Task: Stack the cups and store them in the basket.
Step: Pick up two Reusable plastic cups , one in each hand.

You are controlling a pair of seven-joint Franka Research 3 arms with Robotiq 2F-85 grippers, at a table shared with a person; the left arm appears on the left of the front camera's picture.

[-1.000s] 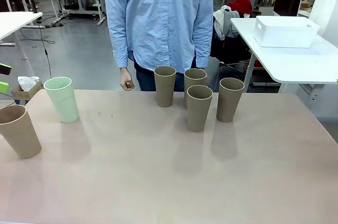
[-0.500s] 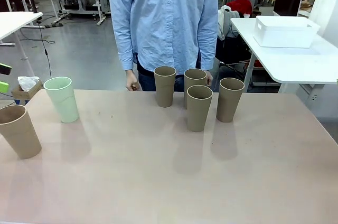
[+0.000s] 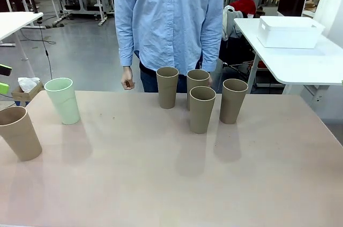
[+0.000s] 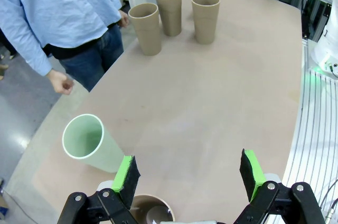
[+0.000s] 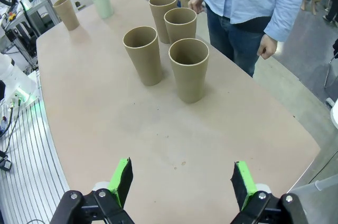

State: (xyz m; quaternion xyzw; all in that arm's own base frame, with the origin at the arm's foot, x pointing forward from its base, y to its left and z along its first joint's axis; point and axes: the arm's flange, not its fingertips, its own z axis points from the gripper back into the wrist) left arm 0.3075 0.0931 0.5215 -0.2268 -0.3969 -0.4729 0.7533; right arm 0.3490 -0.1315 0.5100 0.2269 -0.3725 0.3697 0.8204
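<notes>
We're seeing a person (image 3: pixel 170 18) in a blue shirt standing behind the table (image 3: pixel 161 184), white side table (image 3: pixel 300 63) sitting far right

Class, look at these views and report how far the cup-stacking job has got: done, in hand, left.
Done: nothing; no cup is nested. Four tan cups stand clustered; another tan cup and the mint-green cup stand apart. In hand: nothing; the left gripper and right gripper are open and empty. Left: stack all six and store them in the white basket, now on a side table.
</notes>
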